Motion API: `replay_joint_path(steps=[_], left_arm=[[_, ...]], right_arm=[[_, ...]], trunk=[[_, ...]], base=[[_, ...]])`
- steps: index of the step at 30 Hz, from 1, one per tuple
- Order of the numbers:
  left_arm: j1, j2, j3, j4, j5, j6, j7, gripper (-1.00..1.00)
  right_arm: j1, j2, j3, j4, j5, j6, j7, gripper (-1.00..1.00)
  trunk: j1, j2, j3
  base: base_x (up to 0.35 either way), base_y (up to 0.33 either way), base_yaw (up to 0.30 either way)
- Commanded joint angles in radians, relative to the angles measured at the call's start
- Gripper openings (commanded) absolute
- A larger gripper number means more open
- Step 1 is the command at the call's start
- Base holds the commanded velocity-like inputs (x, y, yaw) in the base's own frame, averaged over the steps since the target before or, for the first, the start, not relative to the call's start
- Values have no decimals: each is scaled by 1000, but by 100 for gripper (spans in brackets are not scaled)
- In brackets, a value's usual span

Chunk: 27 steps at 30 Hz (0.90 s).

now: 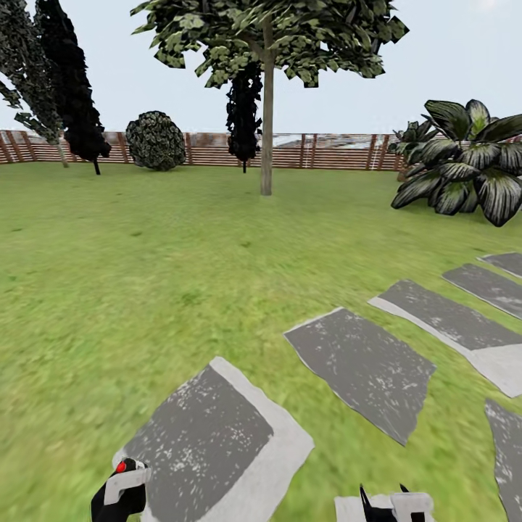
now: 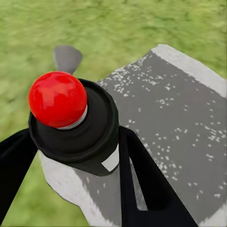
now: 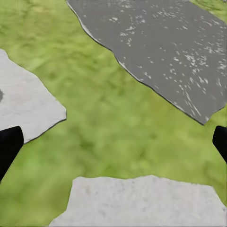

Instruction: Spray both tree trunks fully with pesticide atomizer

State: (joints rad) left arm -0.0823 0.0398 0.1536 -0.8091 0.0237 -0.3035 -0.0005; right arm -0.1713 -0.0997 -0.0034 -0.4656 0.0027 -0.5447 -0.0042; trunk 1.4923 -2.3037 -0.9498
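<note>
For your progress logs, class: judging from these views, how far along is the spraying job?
Done: the pesticide atomizer is off the floor, clamped in the left gripper. In hand: the robot faces a tree across the lawn, right gripper open. Left: no haze shows on the trunk; the trees remain unsprayed.

Left gripper (image 1: 119,496): black body, white block-shaped plate on upper side, seen at lower edge of head view. Left wrist view: fingers (image 2: 142,184) flat, matte black, broad, tapering. Right gripper (image 1: 384,502): white housing, two short pointed black tips. Right wrist view: black finger ends (image 3: 9,146) at frame edges, plain, no markings.
</note>
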Motion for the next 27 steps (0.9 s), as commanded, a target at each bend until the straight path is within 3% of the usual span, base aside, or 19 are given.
replay_joint_path(steps=[1, 27], left_arm=[[0, 0, 0, 1, 2, -3, 0, -100], [-1, 0, 0, 1, 2, -3, 0, -100]], right_arm=[[-1, 0, 0, 1, 0, -3, 0, 100], [-1, 0, -1, 1, 0, -3, 0, 100]], trunk=[[0, 0, -1], [0, 0, -1]], base=[[338, 0, 0], [338, 0, 0]])
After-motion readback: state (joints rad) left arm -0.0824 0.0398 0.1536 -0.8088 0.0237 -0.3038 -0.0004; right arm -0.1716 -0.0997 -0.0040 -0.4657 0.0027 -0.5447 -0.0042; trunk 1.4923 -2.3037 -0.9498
